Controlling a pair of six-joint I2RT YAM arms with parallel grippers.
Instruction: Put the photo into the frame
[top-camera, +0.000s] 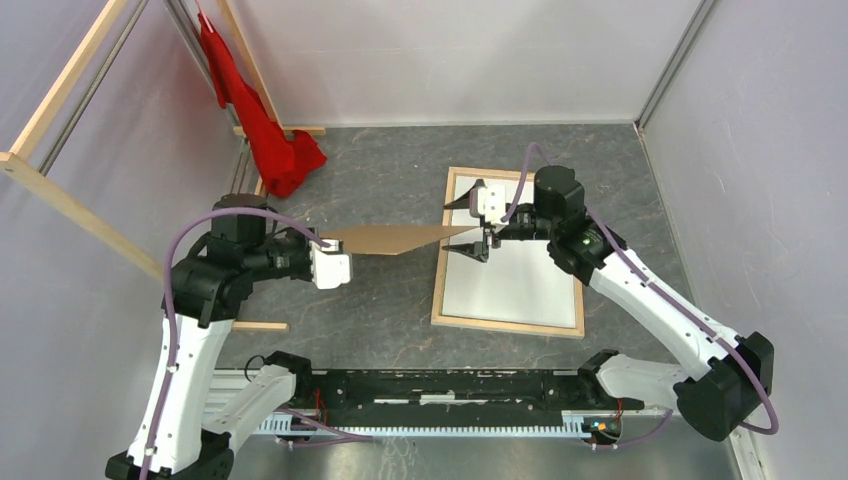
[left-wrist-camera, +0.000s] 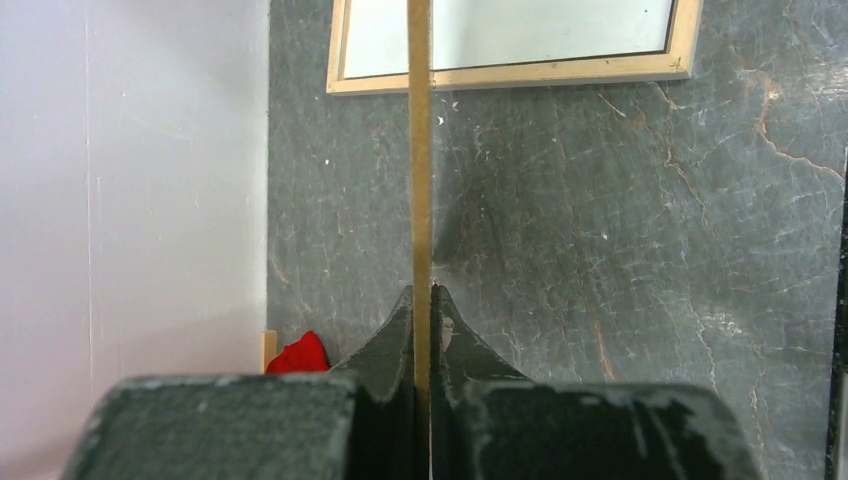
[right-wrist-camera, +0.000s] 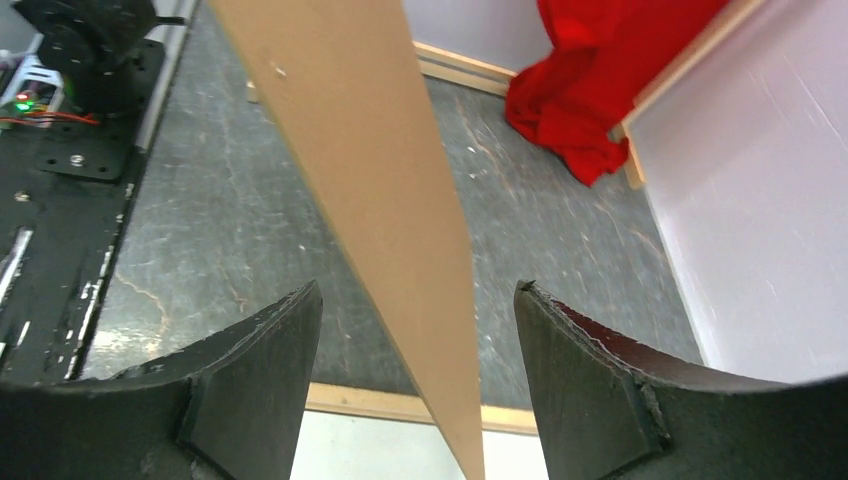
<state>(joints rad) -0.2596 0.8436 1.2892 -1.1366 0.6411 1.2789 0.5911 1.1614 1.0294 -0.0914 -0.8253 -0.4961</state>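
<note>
A thin brown backing board (top-camera: 390, 240) hangs in the air, seen edge-on between the two arms. My left gripper (top-camera: 340, 258) is shut on its left end; the left wrist view shows the board's edge (left-wrist-camera: 420, 150) pinched between the jaws (left-wrist-camera: 422, 292). My right gripper (top-camera: 480, 245) is open at the board's right corner (right-wrist-camera: 370, 150), one jaw on each side (right-wrist-camera: 418, 290), with a gap on both sides. The frame (top-camera: 505, 325) lies flat on the table, pale wood face up, under that corner. A white surface (top-camera: 515, 275) fills it. I cannot tell if that is the photo's back.
A red cloth (top-camera: 270, 120) hangs at the back left corner beside long pale wooden beams (top-camera: 70, 200). A short wooden stick (top-camera: 262, 326) lies near the left arm. White walls close the table on three sides. The black base rail (top-camera: 440, 395) runs along the near edge.
</note>
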